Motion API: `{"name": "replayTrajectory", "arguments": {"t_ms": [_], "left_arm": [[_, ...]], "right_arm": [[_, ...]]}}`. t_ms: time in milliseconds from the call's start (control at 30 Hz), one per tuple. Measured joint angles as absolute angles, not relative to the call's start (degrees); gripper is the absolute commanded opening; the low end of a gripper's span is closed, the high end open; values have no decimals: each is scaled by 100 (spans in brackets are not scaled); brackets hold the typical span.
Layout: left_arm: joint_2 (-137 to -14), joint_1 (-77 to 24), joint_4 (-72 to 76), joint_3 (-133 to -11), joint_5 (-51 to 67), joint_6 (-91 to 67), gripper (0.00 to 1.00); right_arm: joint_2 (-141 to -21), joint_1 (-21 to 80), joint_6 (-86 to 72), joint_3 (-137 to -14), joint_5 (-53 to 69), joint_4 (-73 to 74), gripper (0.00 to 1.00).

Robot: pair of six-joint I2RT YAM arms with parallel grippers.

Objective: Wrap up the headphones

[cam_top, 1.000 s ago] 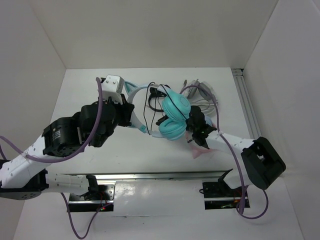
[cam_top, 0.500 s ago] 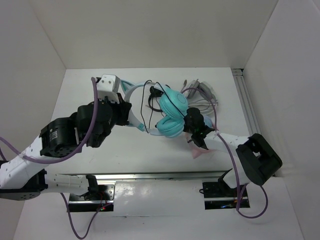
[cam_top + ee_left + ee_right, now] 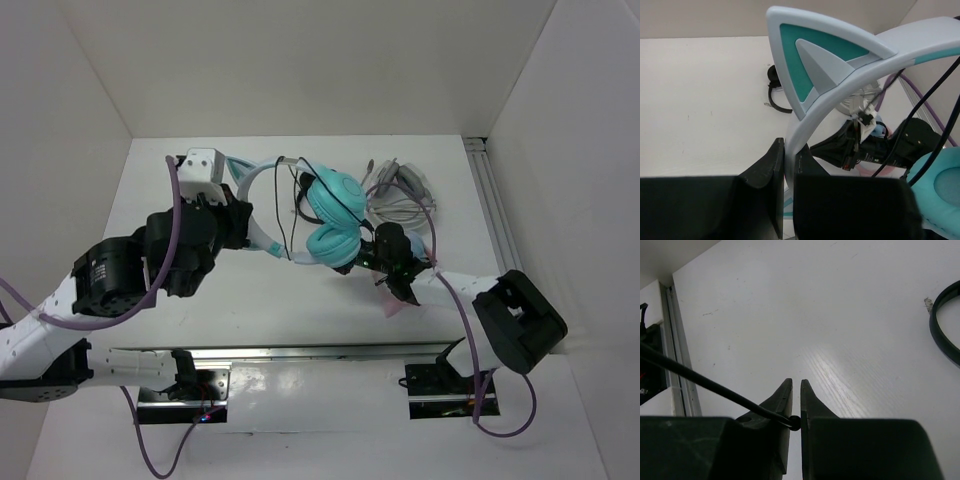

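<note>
Left gripper (image 3: 788,150) is clamping the headphones (image 3: 335,215) by the headband (image 3: 840,85) while right gripper (image 3: 795,387) is pinching the cable (image 3: 700,380) just beside the earcups (image 3: 332,243), wrapping seemingly barely begun.

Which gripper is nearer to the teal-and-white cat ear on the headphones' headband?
Left. The left gripper clamps the white headband right beside the cat ear; the right gripper pinches the thin black cable past the teal ear cups.

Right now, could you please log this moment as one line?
left gripper: shut on headphones | right gripper: shut on black cable | wrap: unfinished
</note>
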State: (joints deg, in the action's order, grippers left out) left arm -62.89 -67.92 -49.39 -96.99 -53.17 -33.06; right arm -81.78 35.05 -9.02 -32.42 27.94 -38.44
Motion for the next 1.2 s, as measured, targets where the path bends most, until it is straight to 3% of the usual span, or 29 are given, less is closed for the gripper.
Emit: {"name": "replayTrajectory", "arguments": {"t_ms": [400,667,833,1200], "left_arm": [[-6141,-6578,-5378,-9443,-6121,-4539,0],[-6580,-5306,-5231,-9229,-5863,-4895,0],[-7078,-4477,-4982,-8455,-5496,-4939,0],[-7679,-4438,-4974,-7992,-5146,-4849,0]], "right_arm": [[-7448,4912,-998,-2657,1376,-3697,0],[-6560,6357,-851,-2670,45,-2856,0],[-6326,6969,-709,-2995,-523,-1988,0],[-6316,7277,-268,-4152,-987,-283,0]]}}
